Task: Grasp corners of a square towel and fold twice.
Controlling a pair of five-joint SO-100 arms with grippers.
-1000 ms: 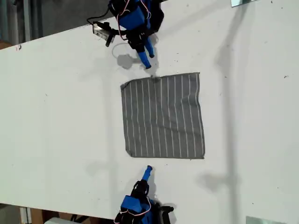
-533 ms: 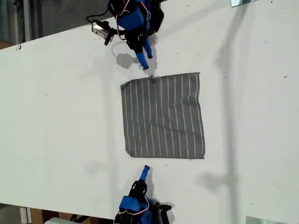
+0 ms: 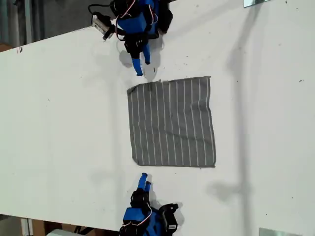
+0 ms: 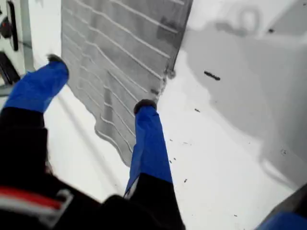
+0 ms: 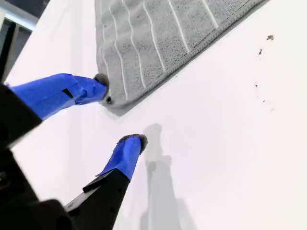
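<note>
Exterior view: soft grey pinstriped square towel [image 3: 172, 122] lies flat mid-table, no folds yet; my first gripper [image 4: 98, 86] and second gripper [image 5: 117, 112] both gape open near corners, grabbing nothing

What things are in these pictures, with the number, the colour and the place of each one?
table: one, white, fills most of the exterior view.
towel: one, grey with thin white stripes, lying flat and unfolded near the middle of the table.
flat pieces: two, pale grey, at the exterior view's top right and bottom right edges; too small to identify.
my first gripper: one, blue, open, above the table beside a towel corner, at the exterior view's top.
my second gripper: one, blue, open, beside another towel corner, at the exterior view's bottom.
</note>
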